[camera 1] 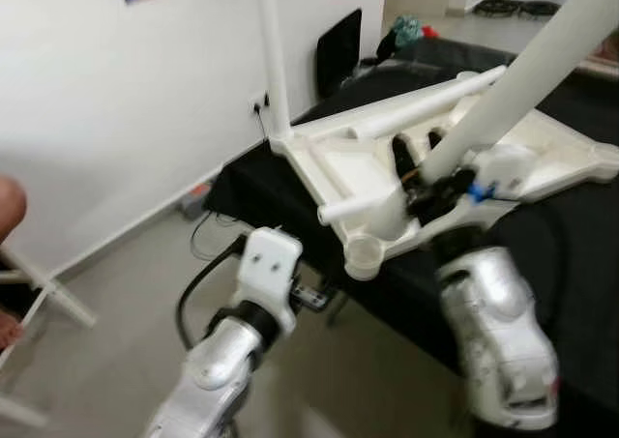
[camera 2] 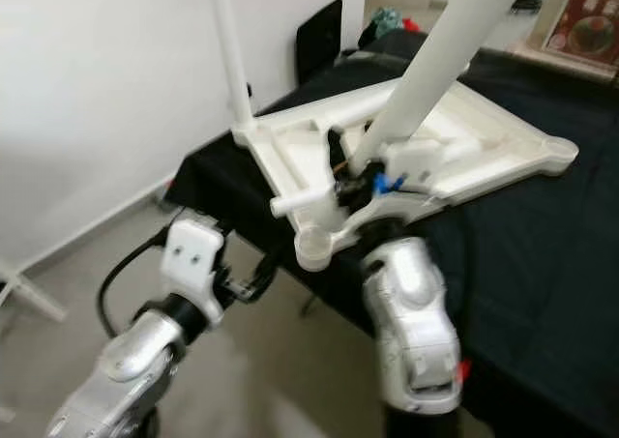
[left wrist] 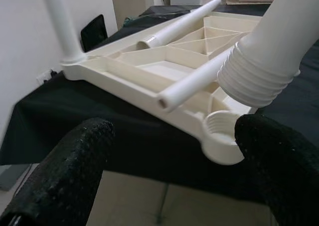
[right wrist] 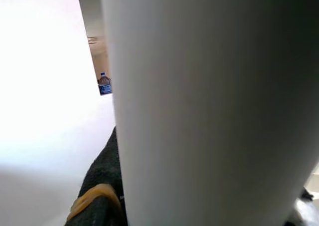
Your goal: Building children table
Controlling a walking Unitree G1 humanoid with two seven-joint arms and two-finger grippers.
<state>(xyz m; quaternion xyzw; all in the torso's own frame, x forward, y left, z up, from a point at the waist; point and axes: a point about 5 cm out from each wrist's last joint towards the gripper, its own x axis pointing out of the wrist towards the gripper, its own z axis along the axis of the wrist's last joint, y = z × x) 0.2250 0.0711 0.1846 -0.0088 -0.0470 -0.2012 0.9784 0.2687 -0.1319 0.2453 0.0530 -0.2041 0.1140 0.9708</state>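
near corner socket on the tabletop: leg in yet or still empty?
Empty. The corner socket shows an open round mouth; the threaded leg held by the right gripper hangs just above it, tilted, not seated.

The scene is being viewed from head height, forward and downward, by both eye cameras. The table top [left wrist: 164, 71] ahead of the left gripper [left wrist: 164, 186] is being shared with the left wrist camera. A white leg [right wrist: 209, 106] is being seen very closely by the right wrist camera.

I see a cream-white tabletop [camera 1: 358, 162] on a black cloth [camera 1: 571, 254]; the table leg [camera 1: 542, 66] is white; my arms [camera 1: 498, 327] silver; fingers [left wrist: 75, 171] black; wall [camera 1: 116, 100] white.
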